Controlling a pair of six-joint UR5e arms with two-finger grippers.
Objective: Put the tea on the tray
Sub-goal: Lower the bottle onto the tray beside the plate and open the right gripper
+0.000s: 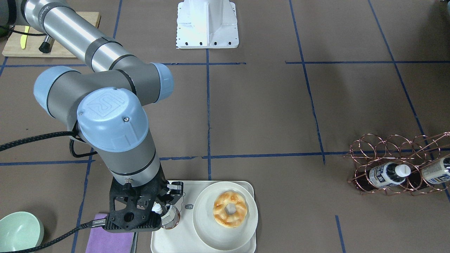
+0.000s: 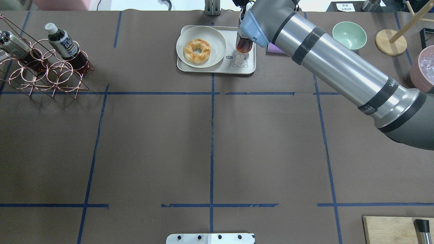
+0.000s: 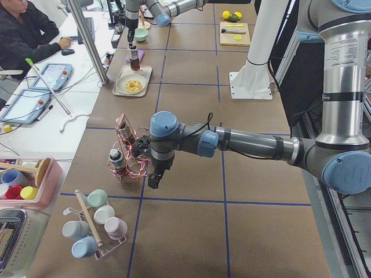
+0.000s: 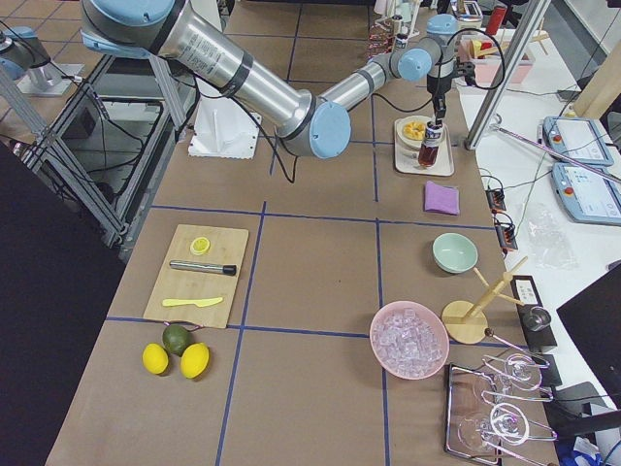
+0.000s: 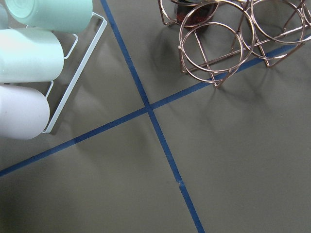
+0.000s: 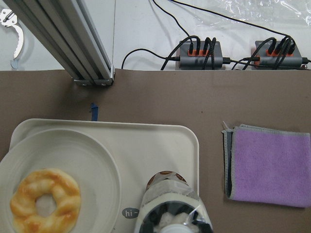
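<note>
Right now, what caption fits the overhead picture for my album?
The right hand holds a tea bottle over the tray, beside a doughnut on a plate.

There are three tea bottles [image 2: 243, 45], one copper wire rack [image 2: 44, 74], one tray [image 2: 249, 66], one plate [image 2: 217, 39], one ring-shaped pastry [image 2: 197, 51], one green bowl [image 2: 349, 34], one purple cloth [image 6: 269, 165], two lemons [image 4: 155, 358] and one avocado [image 4: 176, 339].

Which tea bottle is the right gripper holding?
The upright bottle over the tray, beside the plate; the other two sit in the copper wire rack.
</note>
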